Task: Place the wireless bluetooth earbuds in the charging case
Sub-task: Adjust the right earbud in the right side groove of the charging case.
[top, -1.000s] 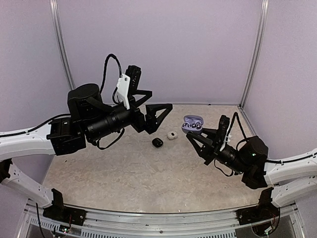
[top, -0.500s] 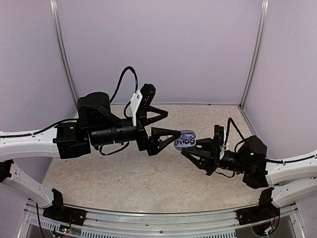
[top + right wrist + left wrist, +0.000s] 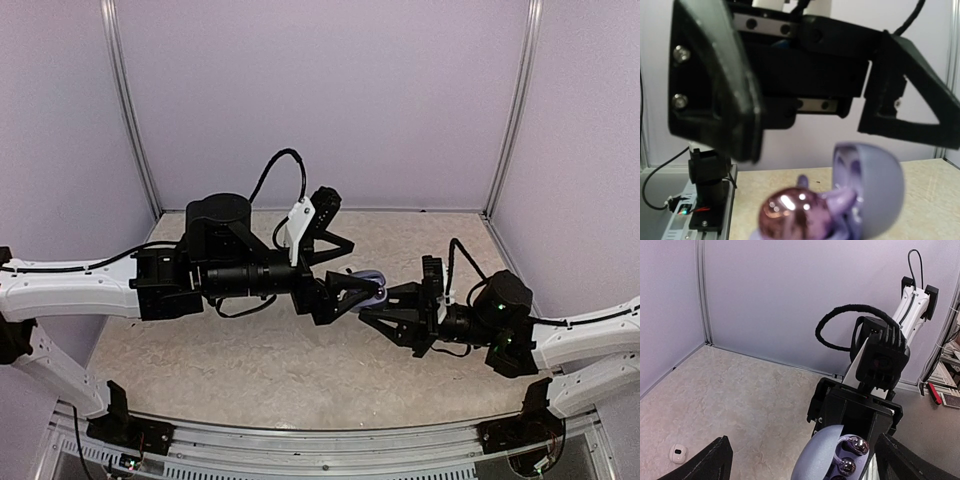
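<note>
My right gripper (image 3: pixel 385 303) is shut on the base of a lilac charging case (image 3: pixel 371 281) and holds it above the table with the lid open. Shiny purple earbuds (image 3: pixel 855 445) sit in the case's wells, and one fills the near right wrist view (image 3: pixel 790 212) beside the lid (image 3: pixel 875 185). My left gripper (image 3: pixel 350 278) is open, its black fingers (image 3: pixel 710 465) spread wide on either side of the case (image 3: pixel 822 457). In the right wrist view the left gripper's fingers (image 3: pixel 715 75) loom just behind the case. Whether they touch it I cannot tell.
A small white rounded item (image 3: pixel 677 453) lies on the beige table (image 3: pixel 260 350) at the left of the left wrist view. Lilac walls close the back and sides. The left arm's body (image 3: pixel 230 270) hides the table's middle in the top view.
The left arm has swung right and down, bringing its open fingers around the case. The right gripper has carried the case left and lower to meet it.
</note>
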Available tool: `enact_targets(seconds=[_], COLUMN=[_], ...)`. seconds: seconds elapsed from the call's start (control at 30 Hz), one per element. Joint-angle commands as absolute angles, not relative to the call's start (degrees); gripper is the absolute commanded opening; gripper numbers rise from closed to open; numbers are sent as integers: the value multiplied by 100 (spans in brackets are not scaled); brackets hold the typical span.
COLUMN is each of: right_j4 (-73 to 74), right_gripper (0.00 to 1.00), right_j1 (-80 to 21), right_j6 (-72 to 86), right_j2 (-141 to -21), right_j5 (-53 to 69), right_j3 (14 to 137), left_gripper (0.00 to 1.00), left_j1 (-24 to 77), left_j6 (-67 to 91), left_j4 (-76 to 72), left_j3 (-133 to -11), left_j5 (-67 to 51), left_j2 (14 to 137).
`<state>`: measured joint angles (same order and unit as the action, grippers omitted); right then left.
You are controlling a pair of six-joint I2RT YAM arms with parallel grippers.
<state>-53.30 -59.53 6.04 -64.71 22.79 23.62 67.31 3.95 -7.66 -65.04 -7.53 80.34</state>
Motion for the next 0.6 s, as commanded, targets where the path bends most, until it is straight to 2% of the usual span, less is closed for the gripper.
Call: enact_targets(seconds=[0.0,0.57], right_j4=[-5394,-5319], right_gripper=[0,0], right_j1=[-6025,-6029], right_j6=[663,651], right_j2=[-6512,-6480], right_j5=[2414,2461], right_j3=[2541,2609], left_gripper=[99,99], left_j1=[6752,6757], left_j6=[336,221], left_j4=[-817,-431], left_j3=[-6715,-6774], left_j5=[-822,-351], left_j2=[8119,8300])
